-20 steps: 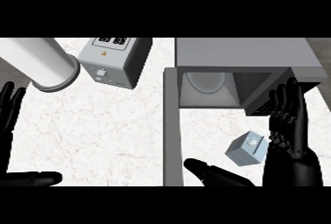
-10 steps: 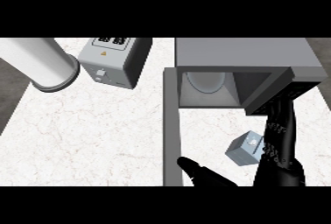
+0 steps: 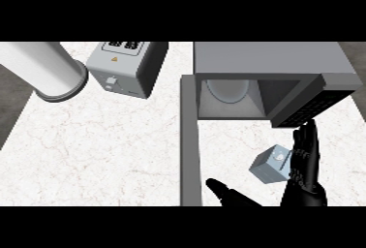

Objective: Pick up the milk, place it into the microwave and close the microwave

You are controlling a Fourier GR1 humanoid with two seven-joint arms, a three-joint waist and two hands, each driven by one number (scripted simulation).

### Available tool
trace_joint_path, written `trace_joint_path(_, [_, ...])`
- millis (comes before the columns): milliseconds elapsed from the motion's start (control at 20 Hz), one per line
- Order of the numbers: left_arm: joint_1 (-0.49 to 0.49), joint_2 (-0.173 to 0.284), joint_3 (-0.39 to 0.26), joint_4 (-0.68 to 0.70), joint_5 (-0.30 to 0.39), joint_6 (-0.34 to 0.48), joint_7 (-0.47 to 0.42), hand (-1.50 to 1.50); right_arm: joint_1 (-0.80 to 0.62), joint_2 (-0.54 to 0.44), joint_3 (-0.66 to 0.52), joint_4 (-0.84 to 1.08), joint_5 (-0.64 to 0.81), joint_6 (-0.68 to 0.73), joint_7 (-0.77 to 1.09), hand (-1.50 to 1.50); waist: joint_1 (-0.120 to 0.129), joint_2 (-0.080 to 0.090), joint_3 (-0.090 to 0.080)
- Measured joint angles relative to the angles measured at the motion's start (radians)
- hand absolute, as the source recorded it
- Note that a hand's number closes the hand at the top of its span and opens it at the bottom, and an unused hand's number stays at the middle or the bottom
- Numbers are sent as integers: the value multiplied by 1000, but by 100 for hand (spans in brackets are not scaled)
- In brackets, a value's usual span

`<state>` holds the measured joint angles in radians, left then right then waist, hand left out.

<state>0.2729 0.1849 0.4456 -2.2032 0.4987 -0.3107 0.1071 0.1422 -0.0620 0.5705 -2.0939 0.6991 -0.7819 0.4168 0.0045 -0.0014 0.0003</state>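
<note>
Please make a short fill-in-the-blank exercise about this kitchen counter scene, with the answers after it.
1. The microwave door is ____.
2. The milk carton lies on the ____, in front of the microwave.
3. The right hand, fingers straight, is just ____ of the carton in the view.
4. Beside the toaster stands a white ____.

Answers: open; counter; right; cylinder

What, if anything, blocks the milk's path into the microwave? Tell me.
Nothing visible does. The milk lies on the counter in front of the microwave, whose door is swung open to the left. Only bare counter separates carton and cavity. The right hand is beside the milk, fingers straight.
</note>
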Motion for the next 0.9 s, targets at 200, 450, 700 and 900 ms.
trace_joint_path(200, [24,-18,12,-11,5,-29,-4,-150,17,-24,-49,75,-130,-55,-102,-150,0,1,0])
trace_joint_path(450, [47,-16,50,-38,50,-52,21,-150,67,-50,-105,152,-273,-100,-245,-150,0,0,1])
trace_joint_path(700, [71,-39,69,-55,56,-78,27,-150,135,-65,-161,219,-436,-110,-419,-150,-2,0,1])
trace_joint_path(900, [66,-32,110,-15,76,-115,11,-150,170,-62,-209,291,-553,-79,-566,-150,-3,0,1])
